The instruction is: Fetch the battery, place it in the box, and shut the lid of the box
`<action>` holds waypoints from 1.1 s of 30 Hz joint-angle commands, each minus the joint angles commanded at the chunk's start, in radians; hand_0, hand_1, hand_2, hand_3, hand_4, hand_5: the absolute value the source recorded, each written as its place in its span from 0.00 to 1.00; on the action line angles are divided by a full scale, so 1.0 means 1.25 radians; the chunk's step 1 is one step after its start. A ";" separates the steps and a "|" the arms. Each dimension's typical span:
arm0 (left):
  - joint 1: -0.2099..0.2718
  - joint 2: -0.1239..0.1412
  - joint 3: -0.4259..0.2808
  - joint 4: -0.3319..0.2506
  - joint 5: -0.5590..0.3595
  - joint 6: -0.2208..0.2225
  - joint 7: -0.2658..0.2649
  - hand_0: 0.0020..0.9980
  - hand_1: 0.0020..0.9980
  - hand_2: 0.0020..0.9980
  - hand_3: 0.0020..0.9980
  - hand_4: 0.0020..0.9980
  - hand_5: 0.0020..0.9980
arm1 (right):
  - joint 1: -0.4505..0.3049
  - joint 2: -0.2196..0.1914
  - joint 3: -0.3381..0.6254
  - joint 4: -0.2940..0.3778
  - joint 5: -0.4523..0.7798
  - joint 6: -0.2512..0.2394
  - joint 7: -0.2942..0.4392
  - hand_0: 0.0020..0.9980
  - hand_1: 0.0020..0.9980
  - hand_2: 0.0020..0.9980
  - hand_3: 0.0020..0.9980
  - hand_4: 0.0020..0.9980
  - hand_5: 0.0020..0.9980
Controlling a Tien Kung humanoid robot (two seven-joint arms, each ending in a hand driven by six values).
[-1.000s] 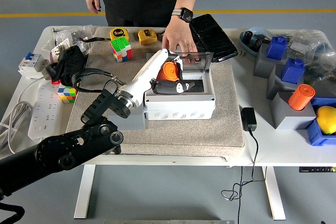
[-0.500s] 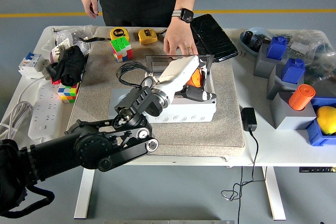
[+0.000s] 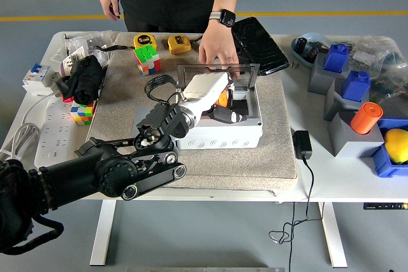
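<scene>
The robot's left hand (image 3: 223, 109), white-cased with black fingers, reaches into the open white plastic box (image 3: 220, 133), its fingers curled around the orange battery (image 3: 223, 98) inside. At the box's far edge, a person's hand (image 3: 218, 53) steadies the raised transparent lid (image 3: 245, 74).

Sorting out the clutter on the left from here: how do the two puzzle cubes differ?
The cube on the mat stands at the mat's far left corner beside the tape measures, green face toward the camera, fully visible. The cube on the table sits off the mat near the power strip, nearer the robot, partly hidden by a black bundle. Both are multicoloured puzzle cubes.
</scene>
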 joint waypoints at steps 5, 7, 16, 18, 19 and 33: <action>-0.004 0.000 0.000 0.008 -0.003 0.003 -0.008 0.24 0.25 0.24 0.37 1.00 0.46 | 0.001 -0.001 -0.002 0.001 -0.001 0.000 0.001 0.61 0.63 0.64 0.57 0.98 0.56; -0.005 0.000 -0.002 0.008 -0.007 0.004 -0.010 0.24 0.25 0.24 0.37 1.00 0.46 | 0.002 -0.001 -0.002 0.001 -0.001 -0.001 0.001 0.61 0.63 0.64 0.57 0.98 0.56; -0.005 0.000 -0.005 0.011 -0.017 0.010 -0.027 0.33 0.51 0.43 0.46 1.00 0.46 | 0.002 -0.002 -0.001 0.004 -0.003 -0.005 0.005 0.61 0.63 0.64 0.57 0.98 0.56; -0.004 0.000 -0.007 0.011 -0.022 0.011 -0.032 0.33 0.51 0.43 0.46 1.00 0.46 | 0.002 -0.002 -0.001 0.004 -0.003 -0.005 0.006 0.61 0.63 0.64 0.57 0.98 0.56; -0.003 0.000 -0.008 0.009 -0.024 0.012 -0.034 0.33 0.51 0.43 0.46 1.00 0.46 | 0.001 -0.002 -0.002 0.004 -0.002 -0.004 0.006 0.61 0.63 0.64 0.57 0.98 0.56; 0.008 0.000 -0.055 -0.056 -0.043 0.028 -0.088 0.58 0.68 0.66 0.66 1.00 0.48 | 0.002 0.000 0.001 0.004 -0.001 -0.005 0.009 0.61 0.63 0.64 0.57 0.98 0.56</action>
